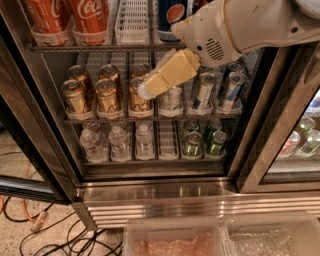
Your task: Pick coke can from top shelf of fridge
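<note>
Two red coke cans [92, 17] stand side by side at the left of the top shelf [100, 48], a wire rack across the fridge [250, 150]; their tops are cut off by the picture's edge. A white slotted lane [132, 20] to their right is empty, then comes a blue Pepsi can [170, 15]. My gripper [147, 89], yellowish on a white arm [235, 27], reaches in from the upper right. It hangs in front of the middle shelf, below the top shelf and to the right of the coke cans, holding nothing that I can see.
Gold-brown cans [107, 95] and silver-blue cans [225, 92] fill the middle shelf. Water bottles [120, 142] and green cans [200, 142] are on the lower shelf. The open door [30, 140] stands at the left. Clear bins [175, 235] and floor cables [30, 225] lie below.
</note>
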`<state>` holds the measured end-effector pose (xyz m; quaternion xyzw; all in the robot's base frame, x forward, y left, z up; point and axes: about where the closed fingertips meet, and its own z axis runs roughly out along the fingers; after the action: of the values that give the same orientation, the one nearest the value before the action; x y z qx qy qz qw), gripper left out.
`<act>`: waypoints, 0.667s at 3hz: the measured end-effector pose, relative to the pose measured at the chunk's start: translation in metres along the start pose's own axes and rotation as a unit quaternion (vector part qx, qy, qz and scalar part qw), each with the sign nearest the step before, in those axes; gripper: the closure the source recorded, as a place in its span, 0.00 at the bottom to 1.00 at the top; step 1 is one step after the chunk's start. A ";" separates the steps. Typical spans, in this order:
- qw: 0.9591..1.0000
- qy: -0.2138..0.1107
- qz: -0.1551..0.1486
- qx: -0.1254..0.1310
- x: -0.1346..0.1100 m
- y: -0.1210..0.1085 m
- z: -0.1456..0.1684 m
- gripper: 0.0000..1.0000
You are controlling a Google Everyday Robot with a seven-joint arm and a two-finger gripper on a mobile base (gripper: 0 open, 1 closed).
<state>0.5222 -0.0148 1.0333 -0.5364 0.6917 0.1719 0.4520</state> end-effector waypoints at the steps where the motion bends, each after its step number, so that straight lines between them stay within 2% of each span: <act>1: 0.998 -0.055 -0.002 0.005 -0.033 -0.001 0.024 0.00; 2: 0.996 -0.092 0.002 0.009 -0.055 -0.002 0.047 0.00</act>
<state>0.5453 0.0504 1.0535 -0.5133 0.6492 0.2156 0.5183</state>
